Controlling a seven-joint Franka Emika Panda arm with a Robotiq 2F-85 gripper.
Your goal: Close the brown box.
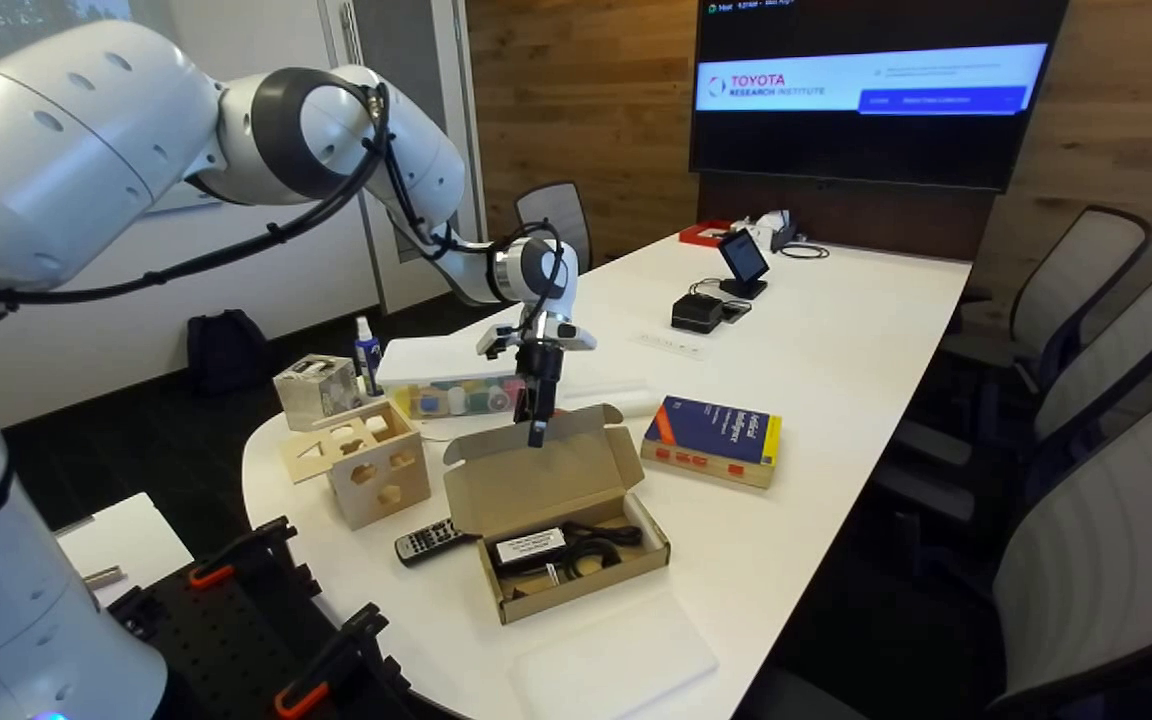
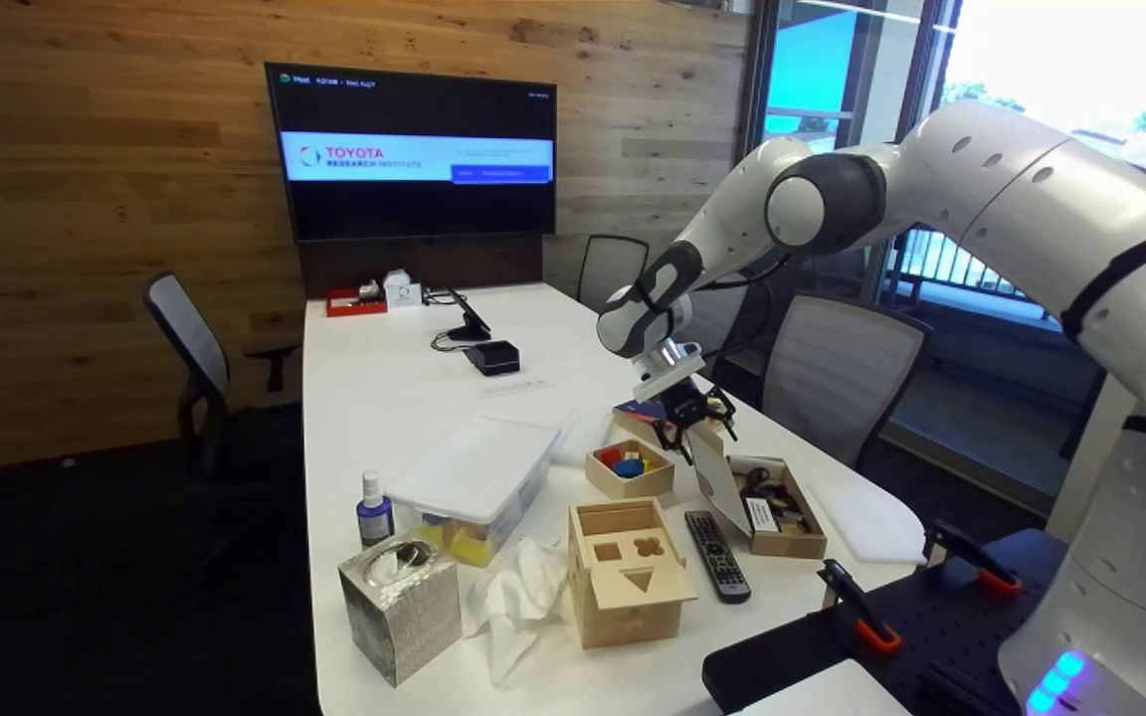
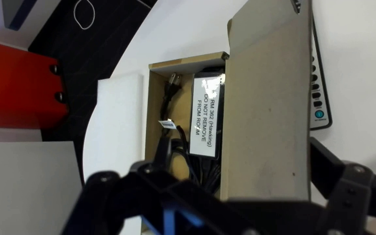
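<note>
While fingers (image 3: 326, 166) stand spread astride tilted cardboard lid (image 3: 266, 114), shallow brown box (image 1: 586, 589); looped cables (image 3: 211, 179) inside

brown box (image 1: 556, 485) 1 | remote (image 1: 433, 541) 1 | clamps (image 2: 854, 602) 2 | chairs (image 1: 1086, 265) 4, perhaps more (partly hidden)

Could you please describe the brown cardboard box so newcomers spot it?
On the long white table, find the slim black remote control. Beside it sits the flat tan cardboard box; unlike the pale wooden shape sorter, it has a raised flap and black cables inside.
</note>
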